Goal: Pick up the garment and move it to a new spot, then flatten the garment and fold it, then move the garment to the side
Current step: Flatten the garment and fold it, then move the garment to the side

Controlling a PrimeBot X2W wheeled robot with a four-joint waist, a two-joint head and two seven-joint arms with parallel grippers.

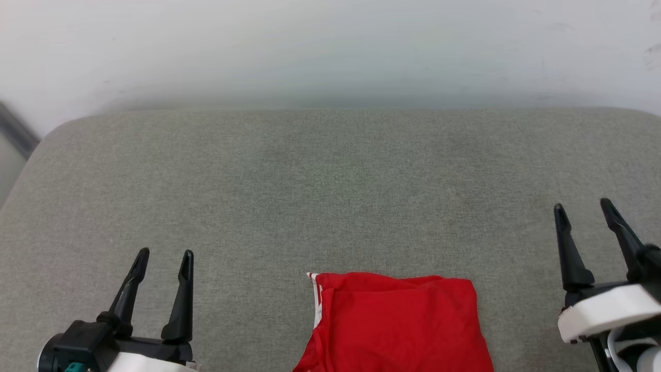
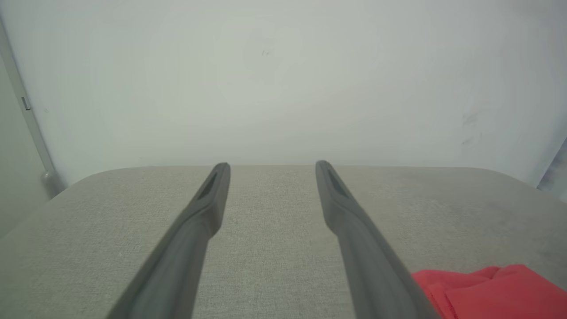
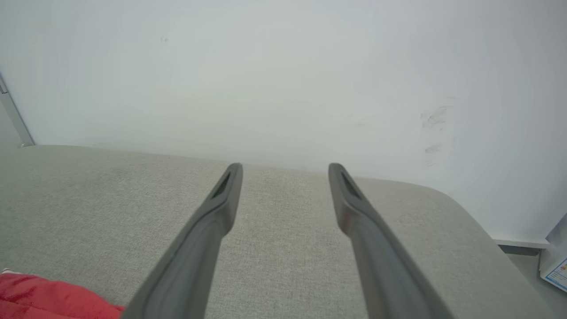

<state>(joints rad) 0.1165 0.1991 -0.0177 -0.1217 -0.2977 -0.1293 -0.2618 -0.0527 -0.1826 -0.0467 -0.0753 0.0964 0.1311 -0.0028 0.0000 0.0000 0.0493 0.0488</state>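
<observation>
The garment [image 1: 397, 323] is a red folded bundle with white-striped trim on its left edge, lying at the near middle of the grey cushion [image 1: 330, 196]; its lower part runs off the head view's bottom. A corner of the garment [image 2: 487, 290] appears at the lower right of the left wrist view, and another bit of the garment [image 3: 48, 301] at the lower left of the right wrist view. My left gripper [image 1: 165, 253] stands open to the garment's left, apart from it. My right gripper [image 1: 582, 205] is open to the garment's right, nothing between its fingers.
A pale wall [image 1: 330, 46] rises right behind the cushion's far edge. The cushion's rounded corners show at far left and far right. A pale vertical rail [image 2: 26, 110] stands at the left, and a printed white box [image 3: 556, 266] sits on the floor past the cushion's right end.
</observation>
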